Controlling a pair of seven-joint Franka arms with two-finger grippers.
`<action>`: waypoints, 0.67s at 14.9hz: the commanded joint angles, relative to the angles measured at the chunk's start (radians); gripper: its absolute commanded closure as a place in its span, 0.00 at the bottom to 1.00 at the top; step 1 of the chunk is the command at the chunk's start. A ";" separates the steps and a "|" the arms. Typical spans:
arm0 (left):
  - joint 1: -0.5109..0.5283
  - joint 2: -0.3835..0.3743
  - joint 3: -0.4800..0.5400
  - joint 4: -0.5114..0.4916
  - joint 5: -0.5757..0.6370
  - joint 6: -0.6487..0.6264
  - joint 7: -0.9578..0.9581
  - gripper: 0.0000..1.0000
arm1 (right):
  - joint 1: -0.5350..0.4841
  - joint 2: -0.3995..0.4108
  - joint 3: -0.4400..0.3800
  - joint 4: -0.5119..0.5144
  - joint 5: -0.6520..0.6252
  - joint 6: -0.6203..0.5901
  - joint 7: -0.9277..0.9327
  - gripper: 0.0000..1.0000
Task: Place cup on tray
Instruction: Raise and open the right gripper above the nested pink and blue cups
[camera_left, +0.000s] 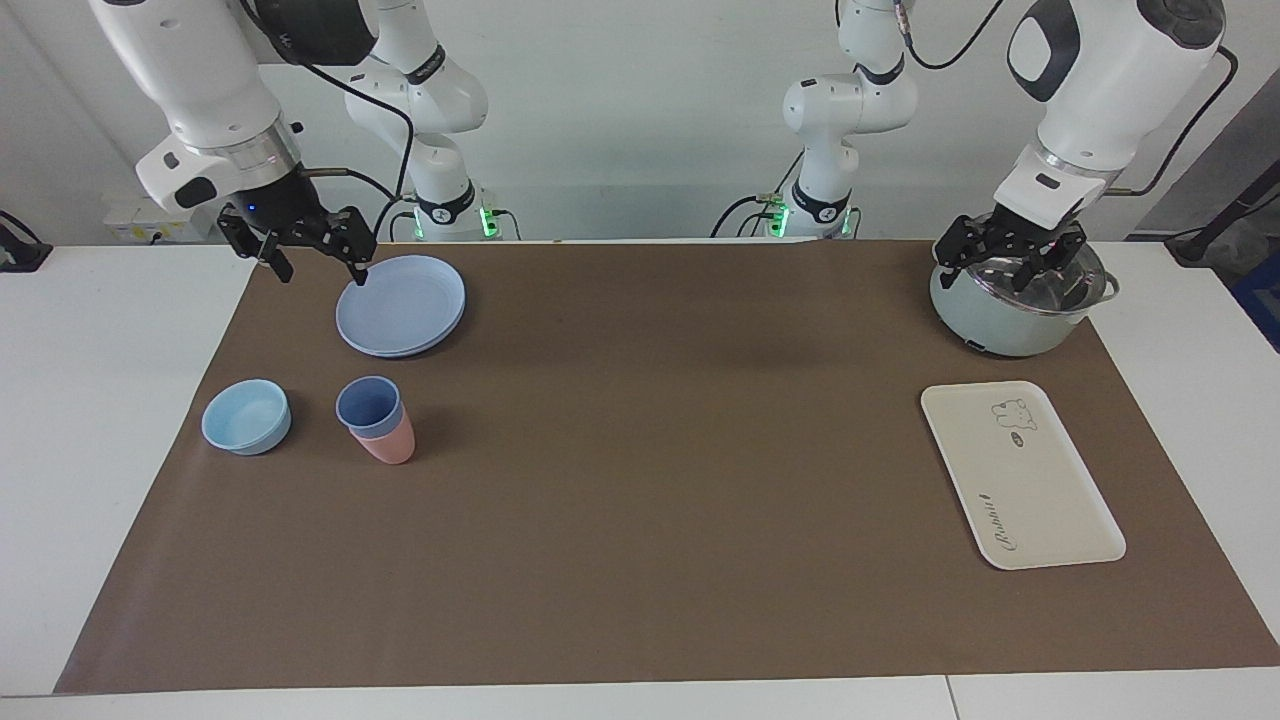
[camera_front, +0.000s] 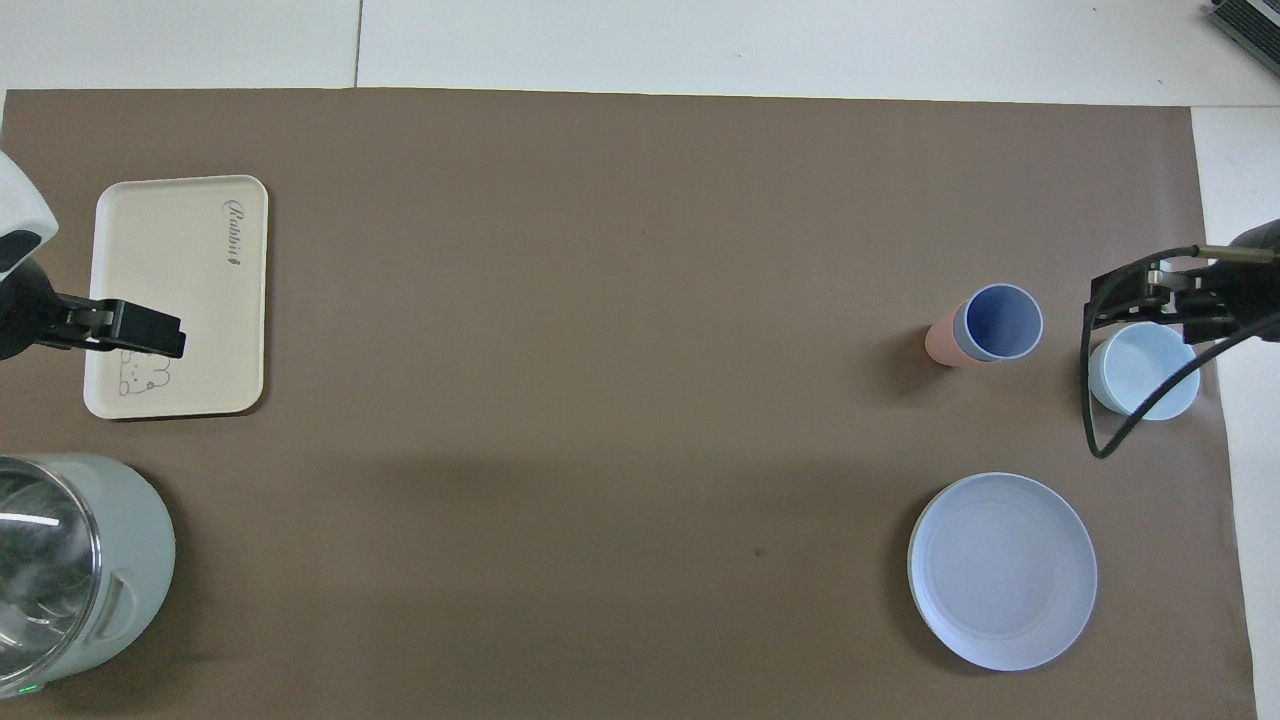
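Observation:
The periwinkle-blue cup (camera_left: 368, 403) (camera_front: 1000, 322) stands upright, nested inside a salmon-pink cup (camera_left: 388, 447) (camera_front: 938, 343), on the brown mat toward the right arm's end. The cream tray (camera_left: 1020, 480) (camera_front: 180, 270) lies bare at the left arm's end. My right gripper (camera_left: 322, 270) (camera_front: 1125, 298) hangs open and holds nothing, raised over the mat between the cup and the light-blue bowl. My left gripper (camera_left: 1005, 268) (camera_front: 135, 332) is open and carries nothing, raised over the tray's bear end.
A round blue plate (camera_left: 400, 305) (camera_front: 1002, 570) lies nearer the robots than the cups. The light-blue bowl (camera_left: 246, 416) (camera_front: 1150, 375) sits beside the cups. A pale green pot (camera_left: 1000, 325) (camera_front: 100, 560) stands nearer the robots than the tray. A black cable (camera_front: 1090, 420) loops under the right wrist.

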 joint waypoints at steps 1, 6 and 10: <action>-0.002 -0.032 0.001 -0.039 0.005 0.023 -0.011 0.00 | -0.041 0.042 0.005 -0.006 0.005 0.073 0.151 0.12; -0.005 -0.040 -0.001 -0.055 0.005 0.029 -0.012 0.00 | -0.110 0.166 0.005 -0.005 0.074 0.223 0.450 0.09; -0.005 -0.041 -0.001 -0.057 0.005 0.029 -0.012 0.00 | -0.162 0.268 0.005 -0.002 0.149 0.282 0.515 0.07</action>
